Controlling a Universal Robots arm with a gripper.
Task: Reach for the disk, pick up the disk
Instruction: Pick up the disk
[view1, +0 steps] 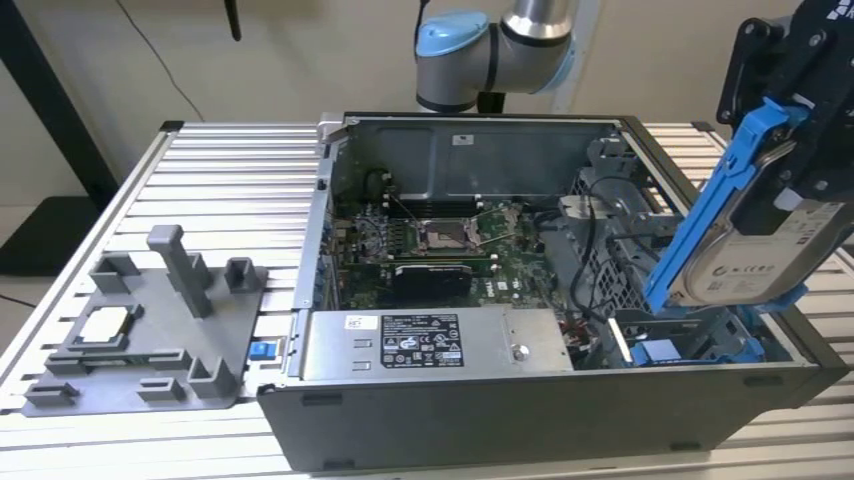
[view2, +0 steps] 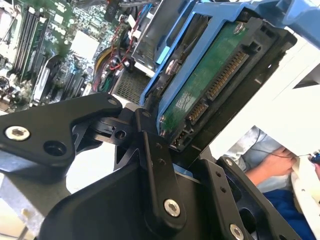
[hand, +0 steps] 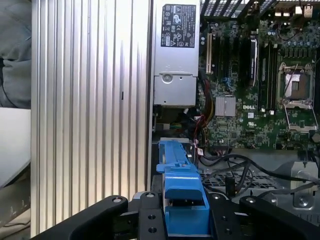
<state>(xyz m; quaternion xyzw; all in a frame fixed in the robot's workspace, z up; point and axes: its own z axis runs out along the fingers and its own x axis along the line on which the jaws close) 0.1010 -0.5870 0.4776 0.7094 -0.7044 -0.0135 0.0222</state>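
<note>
The disk (view1: 754, 235), a silver drive with a white label in a bright blue bracket, hangs tilted above the right end of the open computer case (view1: 534, 400), clear of the blue drive bay (view1: 667, 350) below it. My black gripper (view1: 795, 170) is shut on the disk's upper part at the exterior view's right. In the second wrist view the disk's green circuit-board underside (view2: 210, 85) sits between the black fingers (view2: 152, 150). In the first wrist view the blue bracket (hand: 182, 192) is clamped between the fingers (hand: 150, 222).
Inside the case lie the motherboard (view1: 441, 235) and a large silver box with a white sticker (view1: 427, 345). A grey fixture plate (view1: 134, 340) holding a small square chip (view1: 104, 325) sits at the exterior view's left on the slatted metal table (view1: 227, 180). A person's hand (view2: 272, 165) shows beyond the disk.
</note>
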